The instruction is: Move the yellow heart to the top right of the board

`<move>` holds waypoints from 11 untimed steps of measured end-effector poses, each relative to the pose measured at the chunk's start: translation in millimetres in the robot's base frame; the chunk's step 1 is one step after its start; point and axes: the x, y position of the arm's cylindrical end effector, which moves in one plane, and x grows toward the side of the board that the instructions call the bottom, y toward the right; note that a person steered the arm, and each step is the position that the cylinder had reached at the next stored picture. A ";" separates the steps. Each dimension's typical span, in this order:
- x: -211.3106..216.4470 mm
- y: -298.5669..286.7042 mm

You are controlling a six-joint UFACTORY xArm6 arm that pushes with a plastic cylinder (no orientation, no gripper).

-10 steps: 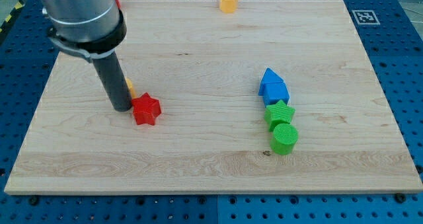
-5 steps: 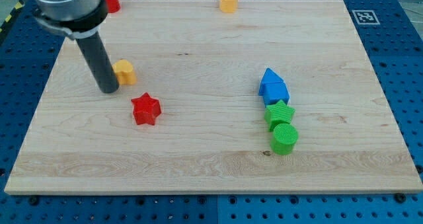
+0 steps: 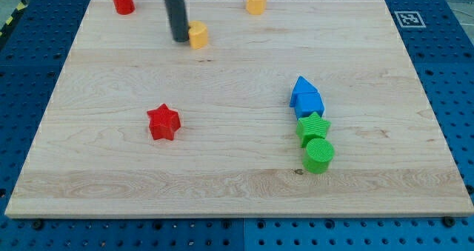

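My tip [image 3: 181,38] touches the left side of the yellow heart [image 3: 198,35], near the counter's [image 3: 222,177] top edge, left of centre. I have no fingers, only a rod, gripping nothing. I count two yellow blocks, the other a hexagon [image 3: 255,1]; two red, a cylinder [image 3: 123,1] and a star [image 3: 164,122]; two green, a star [image 3: 313,126] and a cylinder [image 3: 319,155]; and a blue cluster [image 3: 306,97] touching the green star.

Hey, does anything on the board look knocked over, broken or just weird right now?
Nothing stands out. My tip sits just left of the yellow heart near the view's top; the red star and other blocks all rest flat on the board, undamaged.
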 end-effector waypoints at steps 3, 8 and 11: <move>11.9 125.1; 32.9 264.6; 43.7 356.6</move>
